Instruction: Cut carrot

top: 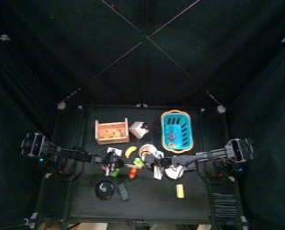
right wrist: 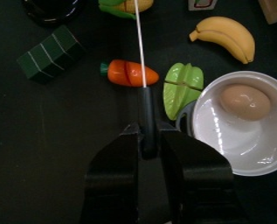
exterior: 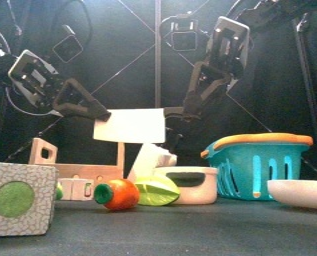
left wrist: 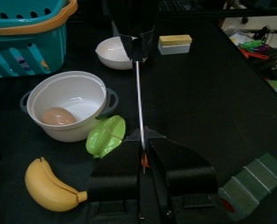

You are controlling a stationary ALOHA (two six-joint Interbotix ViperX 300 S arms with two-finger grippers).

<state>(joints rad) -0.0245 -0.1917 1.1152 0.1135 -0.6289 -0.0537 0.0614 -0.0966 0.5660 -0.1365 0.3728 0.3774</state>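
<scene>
Front view, nearest: a grey block with a green disc [exterior: 19,198] is sitting at the table's front left. Just behind it the carrot [exterior: 117,194] is lying on the table, touching a green leaf-shaped piece [exterior: 157,190]; a white pot [exterior: 192,184] holding an egg [right wrist: 243,101] is standing just beside them. A teal basket [exterior: 257,163] and a white bowl [exterior: 304,191] are sitting to the right. The right gripper [right wrist: 141,133] is gripping a knife [right wrist: 141,52], blade over the carrot. The left gripper [left wrist: 144,171] is also clamping the blade of the same knife.
</scene>
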